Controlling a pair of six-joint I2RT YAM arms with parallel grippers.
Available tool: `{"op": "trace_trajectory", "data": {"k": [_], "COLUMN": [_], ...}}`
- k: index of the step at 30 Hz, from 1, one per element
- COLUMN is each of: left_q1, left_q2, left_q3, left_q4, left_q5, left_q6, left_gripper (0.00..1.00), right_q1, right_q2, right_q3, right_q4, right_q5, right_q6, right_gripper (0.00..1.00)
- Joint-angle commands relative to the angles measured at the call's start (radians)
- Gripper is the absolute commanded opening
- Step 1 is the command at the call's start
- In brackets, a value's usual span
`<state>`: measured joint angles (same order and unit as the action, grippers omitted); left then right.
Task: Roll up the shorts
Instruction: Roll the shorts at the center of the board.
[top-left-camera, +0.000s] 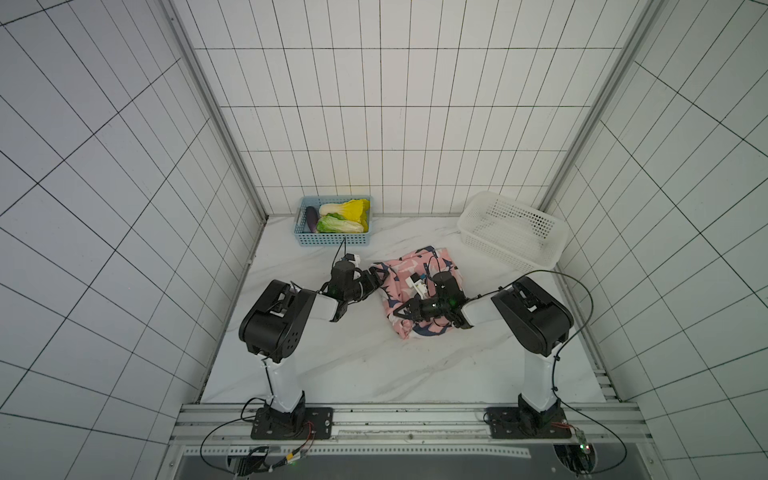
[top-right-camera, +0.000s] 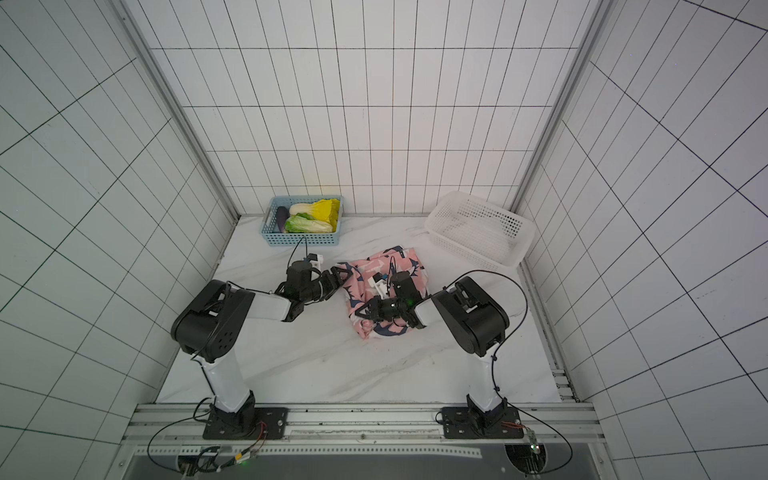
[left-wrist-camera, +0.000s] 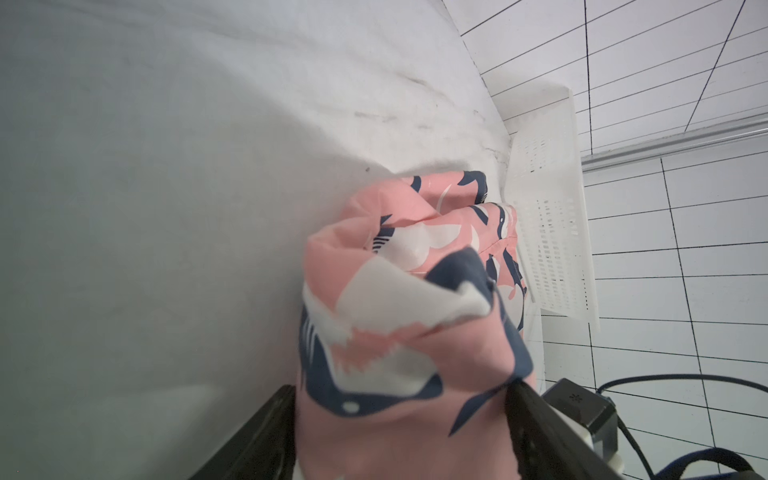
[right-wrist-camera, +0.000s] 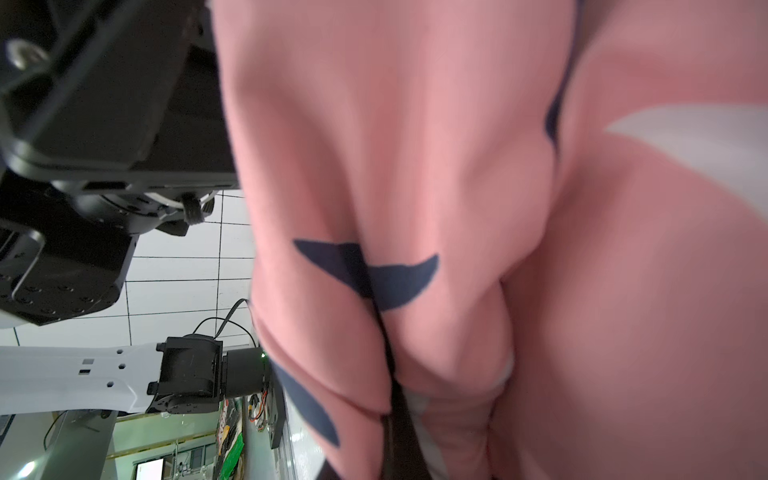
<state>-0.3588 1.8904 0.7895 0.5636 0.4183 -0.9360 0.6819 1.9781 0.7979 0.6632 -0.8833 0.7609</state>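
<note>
Two far views, two close ones.
Both top views look down from over the near edge, sharing the whole table (top-left-camera: 332, 365); each wrist camera faces the shorts (left-wrist-camera: 407, 332) from very close, the right nearly filled by them.

White marbled worktop (top-left-camera: 332, 365). On it: blue basket (top-left-camera: 332, 240) and white basket (top-left-camera: 490, 245) at rear. Bunched pink shorts (top-left-camera: 399, 282) at centre.

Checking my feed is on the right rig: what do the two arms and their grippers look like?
The left arm and right arm match: white links, bulky black joint housings, each on a black base plate. The left gripper and right gripper are black and angular. Thin black cables loop along both arms; a green light glows on the right wrist.
</note>
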Motion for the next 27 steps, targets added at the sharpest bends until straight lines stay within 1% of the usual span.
{"op": "trace_trajectory", "data": {"k": [1, 3, 6, 8, 9, 12, 13, 14, 15, 17, 19, 22, 23, 25, 26, 27], "left_q1": [-0.007, -0.012, -0.01, -0.008, -0.009, -0.006, -0.005, -0.005, -0.005, -0.006, -0.013, -0.024, -0.029, -0.038, -0.044, -0.049], "left_q2": [0.059, 0.082, 0.107, 0.123, 0.128, 0.148, 0.148, 0.14, 0.127, 0.084, 0.037, -0.028, -0.048, -0.078, -0.092, -0.102], "left_q3": [0.063, 0.085, 0.112, 0.12, 0.12, 0.134, 0.143, 0.148, 0.147, 0.152, 0.158, 0.16, 0.156, 0.157, 0.158, 0.165], "left_q4": [-0.013, -0.029, -0.053, -0.051, -0.041, -0.034, -0.063, -0.087, -0.11, -0.193, -0.284, -0.409, -0.442, -0.517, -0.552, -0.593], "left_q5": [0.019, 0.016, 0.022, 0.032, 0.034, 0.052, 0.051, 0.044, 0.029, -0.018, -0.075, -0.164, -0.19, -0.24, -0.264, -0.285], "left_q6": [0.013, 0.018, 0.008, -0.002, -0.008, -0.035, -0.036, -0.032, -0.023, 0.003, 0.027, 0.044, 0.038, 0.022, 0.013, 0.002], "left_gripper": [0.8, 0.78, 0.67, 0.53, 0.44, 0.15, 0.02, 0.0, 0.0, 0.0, 0.0, 0.0, 0.0, 0.0, 0.0, 0.0], "right_q1": [-0.006, -0.006, -0.009, -0.014, -0.016, -0.018, -0.018, -0.018, -0.018, -0.016, -0.012, 0.004, 0.011, 0.034, 0.05, 0.075], "right_q2": [0.043, 0.055, 0.055, 0.045, 0.04, 0.019, 0.009, -0.007, -0.027, -0.088, -0.167, -0.283, -0.318, -0.375, -0.404, -0.425], "right_q3": [-0.018, -0.014, -0.011, -0.014, -0.013, 0.0, 0.008, 0.014, 0.018, 0.036, 0.051, 0.099, 0.117, 0.144, 0.158, 0.171], "right_q4": [-0.036, -0.033, -0.047, -0.06, -0.073, -0.15, -0.195, -0.248, -0.298, -0.463, -0.611, -0.84, -0.905, -0.986, -1.018, -1.041], "right_q5": [-0.048, -0.068, -0.074, -0.07, -0.068, -0.065, -0.058, -0.039, -0.02, 0.054, 0.142, 0.343, 0.414, 0.539, 0.608, 0.653], "right_q6": [0.009, 0.015, 0.011, 0.003, -0.005, -0.052, -0.079, -0.107, -0.139, -0.228, -0.309, -0.425, -0.452, -0.497, -0.518, -0.538], "right_gripper": [0.01, 0.02, 0.03, 0.04, 0.05, 0.07, 0.11, 0.18, 0.24, 0.39, 0.48, 0.56, 0.57, 0.63, 0.69, 0.71]}}
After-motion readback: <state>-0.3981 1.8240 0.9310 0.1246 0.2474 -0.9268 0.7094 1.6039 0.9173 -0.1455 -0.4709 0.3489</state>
